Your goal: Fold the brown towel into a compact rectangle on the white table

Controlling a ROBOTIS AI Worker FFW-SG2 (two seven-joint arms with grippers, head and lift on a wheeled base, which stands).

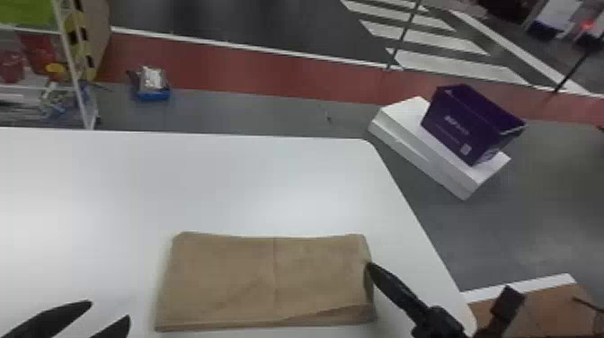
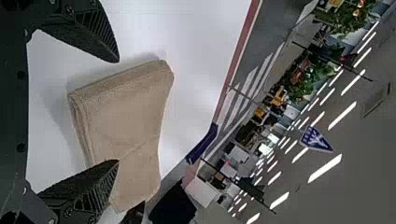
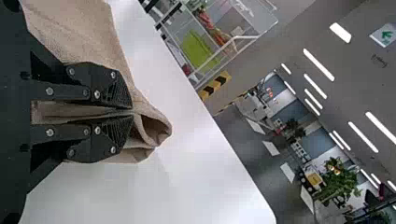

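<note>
"Where was the brown towel, and who had hold of it?"

"It lay on the counter as a long folded strip, near the robot; the right claw had its fingers closed on the short side at the robot's right, cloth pinched between them; the left claw stood wide apart and empty, off the cloth past its other short side."

"Why grip it there, of all places?"

"Most likely to carry that side over to the left; the crease across the middle looked like the natural line to fold on, and halving the strip would have made the rectangle compact; the left claw was probably kept clear so the far half could lie flat, though near enough to help; the risk, I'd judge, was lifting only some of the layers."

"And what did one view give that another didn't?"

"The head view gave the whole outline, with the crease running from one long side towards the other; the right wrist view gave the grip itself, and a small open loop of cloth puffing out past the tips; the left wrist view gave the stacked layers along the edges, which the head view all but flattened."
</note>
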